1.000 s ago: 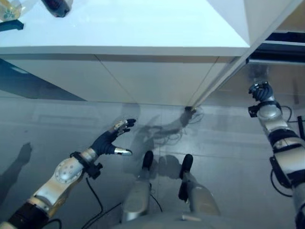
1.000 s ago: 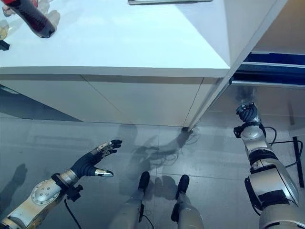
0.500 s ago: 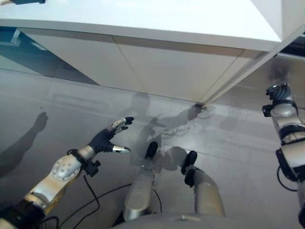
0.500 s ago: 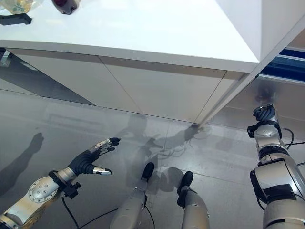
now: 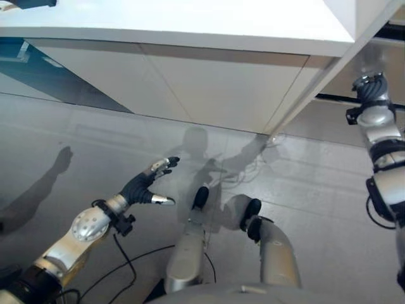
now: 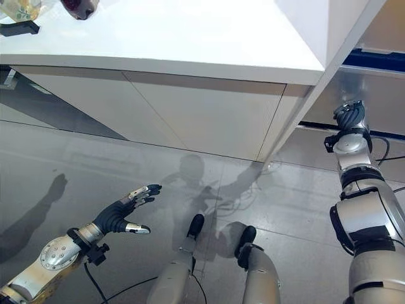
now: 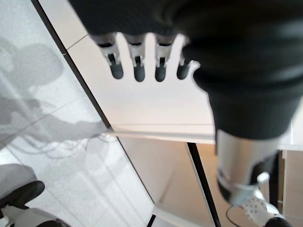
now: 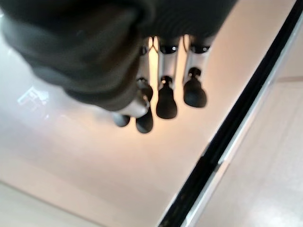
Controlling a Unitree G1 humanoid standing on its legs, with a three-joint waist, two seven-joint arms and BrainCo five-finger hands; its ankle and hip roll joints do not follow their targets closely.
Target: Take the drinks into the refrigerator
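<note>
A dark bottle point(image 6: 77, 6) and a clear container point(image 6: 18, 9) stand at the far left of the white counter point(image 6: 190, 38), both cut off by the picture's edge. My left hand point(image 6: 121, 216) hangs low over the grey floor with its fingers straight and spread, holding nothing, far below the counter. My right hand point(image 6: 350, 118) is raised at the right, beside the slanting white panel edge point(image 6: 304, 95), with its fingers curled and nothing in them. In the right wrist view the curled fingers point(image 8: 166, 101) hover over a pale glossy surface.
White cabinet fronts point(image 6: 190, 114) run under the counter. Right of the white panel, a blue strip point(image 6: 380, 60) and a dark line point(image 6: 354, 130) border a shiny silver surface. A small black object point(image 6: 19, 27) lies near the counter's left edge. Grey floor point(image 6: 76, 171) stretches below.
The camera has shifted. My right hand has moved forward. The left hand has kept its open pose and place.
</note>
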